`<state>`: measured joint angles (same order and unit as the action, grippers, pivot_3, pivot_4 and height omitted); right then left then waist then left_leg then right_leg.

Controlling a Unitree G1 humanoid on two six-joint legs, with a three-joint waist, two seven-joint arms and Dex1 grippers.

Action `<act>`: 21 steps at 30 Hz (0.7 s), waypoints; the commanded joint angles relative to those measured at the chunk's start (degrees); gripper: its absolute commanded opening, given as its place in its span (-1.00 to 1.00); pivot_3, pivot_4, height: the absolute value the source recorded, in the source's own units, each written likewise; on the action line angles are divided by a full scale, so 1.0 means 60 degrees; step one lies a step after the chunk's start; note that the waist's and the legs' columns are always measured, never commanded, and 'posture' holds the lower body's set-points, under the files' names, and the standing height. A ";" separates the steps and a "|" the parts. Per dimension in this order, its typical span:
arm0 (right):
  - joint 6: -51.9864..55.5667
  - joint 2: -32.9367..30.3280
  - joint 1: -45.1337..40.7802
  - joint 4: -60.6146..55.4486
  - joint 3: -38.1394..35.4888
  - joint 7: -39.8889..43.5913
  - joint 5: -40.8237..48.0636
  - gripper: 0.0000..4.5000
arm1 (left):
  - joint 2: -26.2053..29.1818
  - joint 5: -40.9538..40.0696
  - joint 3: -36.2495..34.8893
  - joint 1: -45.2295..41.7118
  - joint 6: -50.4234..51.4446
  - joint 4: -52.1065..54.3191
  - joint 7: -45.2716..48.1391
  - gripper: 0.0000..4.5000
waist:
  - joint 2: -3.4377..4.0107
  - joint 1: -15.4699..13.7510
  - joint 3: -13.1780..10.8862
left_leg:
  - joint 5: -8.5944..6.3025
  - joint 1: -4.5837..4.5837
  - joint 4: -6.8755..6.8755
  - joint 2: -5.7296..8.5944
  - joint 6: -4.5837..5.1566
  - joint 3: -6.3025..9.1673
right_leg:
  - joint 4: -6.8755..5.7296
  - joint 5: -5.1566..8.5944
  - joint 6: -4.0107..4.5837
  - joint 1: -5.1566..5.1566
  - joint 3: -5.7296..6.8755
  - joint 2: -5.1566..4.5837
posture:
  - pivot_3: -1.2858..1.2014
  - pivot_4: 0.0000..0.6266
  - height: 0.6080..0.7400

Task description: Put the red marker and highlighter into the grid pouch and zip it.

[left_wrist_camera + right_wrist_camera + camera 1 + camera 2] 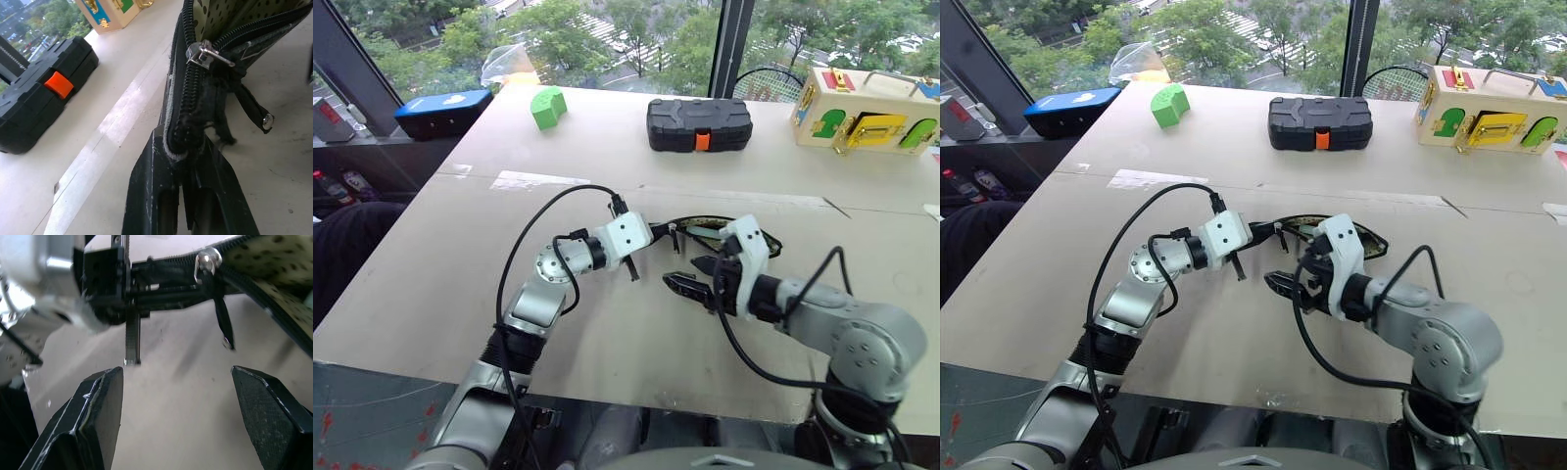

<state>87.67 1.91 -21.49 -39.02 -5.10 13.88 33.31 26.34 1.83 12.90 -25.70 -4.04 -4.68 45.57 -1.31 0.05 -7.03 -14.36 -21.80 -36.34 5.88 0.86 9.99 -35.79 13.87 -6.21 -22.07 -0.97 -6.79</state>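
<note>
The left gripper [658, 235] is clamping the end of the black fabric grid pouch [230, 29], anchoring it while the right gripper [178, 418], jaws wide and empty, is facing the silver zipper slider [205, 262] ahead.

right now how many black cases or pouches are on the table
2: the hard case with an orange latch at the far edge, and the grid pouch held by the left end effector. Others may be hidden.

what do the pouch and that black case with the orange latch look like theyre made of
The grid pouch: looks like soft woven fabric, with a spotted lining, a coil zipper and a shiny metal slider. The black case: likely hard moulded plastic, with a matte ribbed shell and a glossy orange latch.
</note>
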 commanded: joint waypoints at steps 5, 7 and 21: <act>-0.1604 0.0389 -0.0593 0.1043 0.0263 -0.0565 -0.0522 0.34 | 0.0074 -0.0176 -0.0103 -0.0283 -0.0097 0.0623 0.0213 -1.00 | 0.0003 0.0115 -0.0001 | 0.0000 0.0000 0.0005 0.0000 0.0000 0.0000 | -0.0002 0.0000 0.0000 -0.0005 0.0004 -0.0001 | 0.03 -0.52 1.00; -0.1840 0.0410 -0.0639 0.1209 0.0316 -0.0645 -0.0574 0.03 | 0.0071 -0.0171 -0.0109 -0.0300 -0.0084 0.0647 0.0218 -1.00 | 0.0002 0.0134 0.0000 | 0.0000 0.0000 0.0007 -0.0003 -0.0001 -0.0001 | -0.0006 0.0000 0.0000 -0.0010 0.0004 0.0002 | 0.03 -0.52 1.00; -0.1510 0.0015 -0.0177 0.0142 -0.0526 -0.0806 -0.0038 -0.97 | 0.0258 0.0149 -0.0206 -0.0283 -0.0153 0.0500 -0.0044 -1.00 | 0.0003 0.0128 -0.0001 | 0.0000 -0.0001 0.0010 -0.0005 -0.0001 -0.0002 | -0.0006 0.0000 0.0000 -0.0013 0.0005 0.0003 | 0.03 -0.52 1.00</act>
<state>77.59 2.28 -23.03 -33.89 -5.66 9.50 31.45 27.49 2.50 12.92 -26.74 -4.10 -3.21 46.21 -1.30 0.82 -7.03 -14.36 -21.80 -36.28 5.85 0.86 9.97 -35.82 13.87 -6.21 -22.15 -0.95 -6.77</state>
